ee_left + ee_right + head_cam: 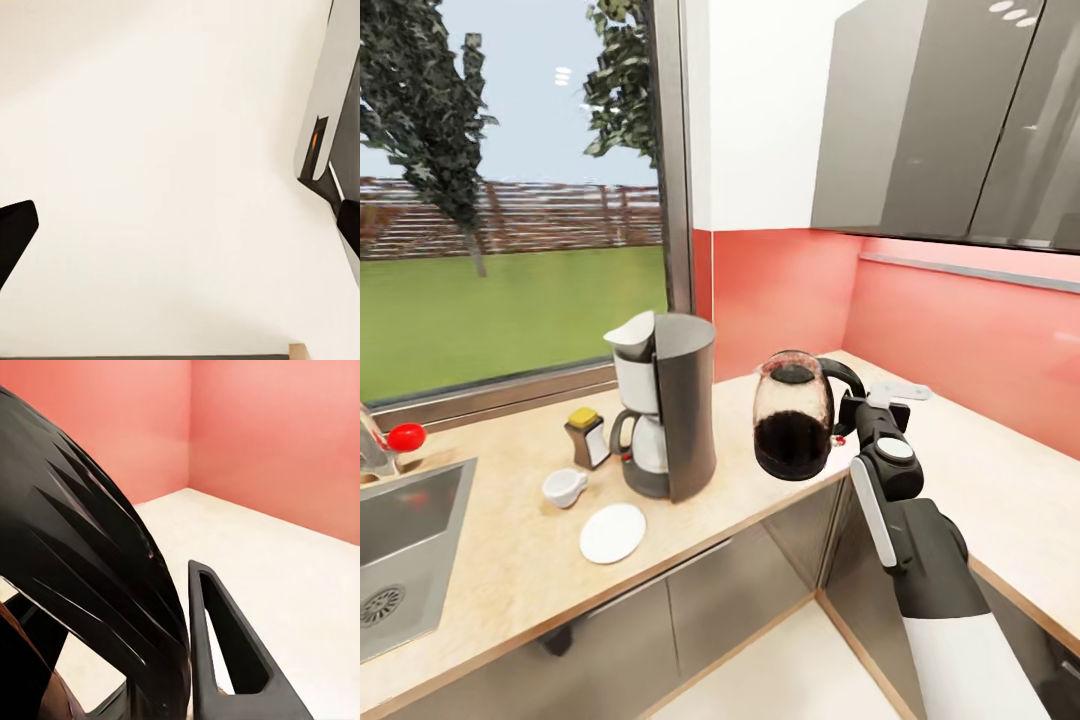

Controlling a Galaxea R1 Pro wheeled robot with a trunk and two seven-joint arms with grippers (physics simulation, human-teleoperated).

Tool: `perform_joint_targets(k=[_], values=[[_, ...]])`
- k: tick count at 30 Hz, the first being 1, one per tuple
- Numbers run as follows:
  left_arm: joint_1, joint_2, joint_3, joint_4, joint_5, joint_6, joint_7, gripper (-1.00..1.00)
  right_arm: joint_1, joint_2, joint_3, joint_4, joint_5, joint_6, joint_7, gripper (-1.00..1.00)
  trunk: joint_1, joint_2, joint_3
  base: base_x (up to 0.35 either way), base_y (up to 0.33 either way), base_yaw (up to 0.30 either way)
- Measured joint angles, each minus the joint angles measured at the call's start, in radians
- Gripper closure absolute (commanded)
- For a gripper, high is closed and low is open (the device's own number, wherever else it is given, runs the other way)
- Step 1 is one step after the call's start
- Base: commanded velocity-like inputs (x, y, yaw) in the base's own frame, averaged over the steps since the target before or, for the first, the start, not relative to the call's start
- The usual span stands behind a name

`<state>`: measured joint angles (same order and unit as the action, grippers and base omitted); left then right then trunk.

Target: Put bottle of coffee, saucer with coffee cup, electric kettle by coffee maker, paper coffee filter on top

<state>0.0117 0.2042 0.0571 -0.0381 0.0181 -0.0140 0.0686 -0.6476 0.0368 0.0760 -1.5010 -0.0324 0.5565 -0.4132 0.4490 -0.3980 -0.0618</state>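
Observation:
The coffee maker (678, 420) stands on the beige kitchen countertop (510, 560) with the white paper coffee filter (632, 335) on top of it. To its left is the bottle of coffee (587, 437). In front, the coffee cup (565, 487) sits on the counter beside the empty saucer (612, 532). My right gripper (848, 412) is shut on the black handle (97, 577) of the electric kettle (793, 418), held upright to the right of the coffee maker near the counter's front edge. One right finger (196, 660) lies against the handle. My left gripper (180, 232) is open over pale floor.
A steel sink (400, 540) is set into the counter at the left, with a red knob (406, 436) behind it. A flat grey piece (902, 391) is part of my right gripper. Grey wall cabinets (960, 120) hang above the red backsplash (960, 330).

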Motion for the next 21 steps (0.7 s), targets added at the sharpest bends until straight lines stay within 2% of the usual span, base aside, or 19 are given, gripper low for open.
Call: perform_joint_targets(k=[4, 11, 21], values=[[0.0, 0.0, 0.001, 0.0, 0.0, -0.001, 0.0, -1.0, 0.0, 0.0, 0.0, 0.002, 0.001, 0.0, 0.0, 1.0, 0.0, 0.0, 0.0, 0.193, 0.0, 0.018], [0.0, -0.001, 0.002, 0.0, 0.0, -0.001, 0.0, -1.0, 0.001, 0.0, 0.0, 0.014, 0.001, -0.005, 0.0, 1.0, 0.0, 0.0, -0.006, 0.017, 0.0, 0.164], [0.0, -0.002, 0.002, 0.0, 0.0, -0.001, 0.0, -1.0, 0.001, 0.0, 0.0, 0.118, 0.002, -0.135, 0.003, 1.0, 0.0, 0.0, -0.008, 0.0, 0.0, 0.023]])
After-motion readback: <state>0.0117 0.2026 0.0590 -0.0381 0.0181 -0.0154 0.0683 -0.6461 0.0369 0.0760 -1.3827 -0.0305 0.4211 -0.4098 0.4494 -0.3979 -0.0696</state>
